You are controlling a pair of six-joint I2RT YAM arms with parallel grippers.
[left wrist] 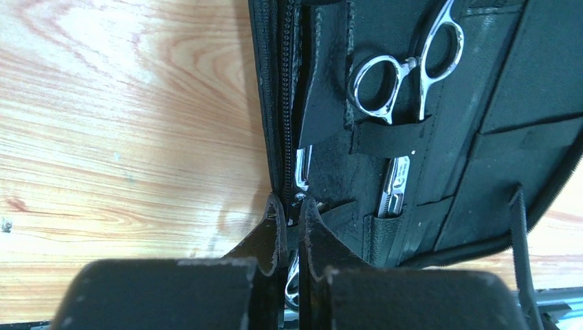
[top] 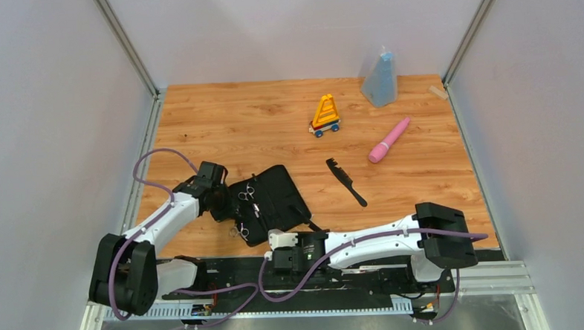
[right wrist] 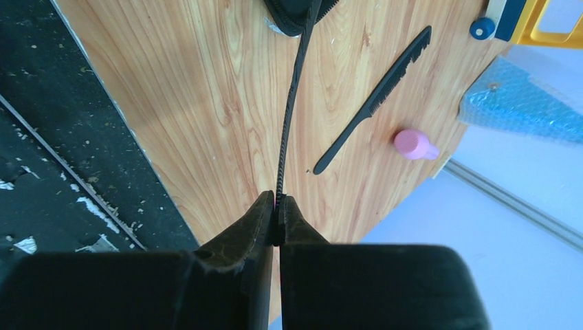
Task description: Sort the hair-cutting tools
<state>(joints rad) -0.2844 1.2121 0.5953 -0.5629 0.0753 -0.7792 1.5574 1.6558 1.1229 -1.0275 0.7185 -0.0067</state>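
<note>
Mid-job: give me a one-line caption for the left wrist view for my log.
Left gripper pinches the open black case at its zipper edge on the wooden table; silver scissors sit strapped inside.

a robot lab test cell, not a home or shop. a wood-grain table (top: 220, 123) is boxed in by bare pale panels (top: 48, 109) held in aluminium posts (top: 131, 49). along the bottom edge of the top view, two white and black arms, left (top: 165, 219) and right (top: 374, 239), sit on a metal rail (top: 495, 279), trailing purple cables (top: 151, 156). the unrelated props, a comb (top: 345, 181), a toy on wheels (top: 325, 117) and a pink wand (top: 389, 140), suit a trial setup.
</note>
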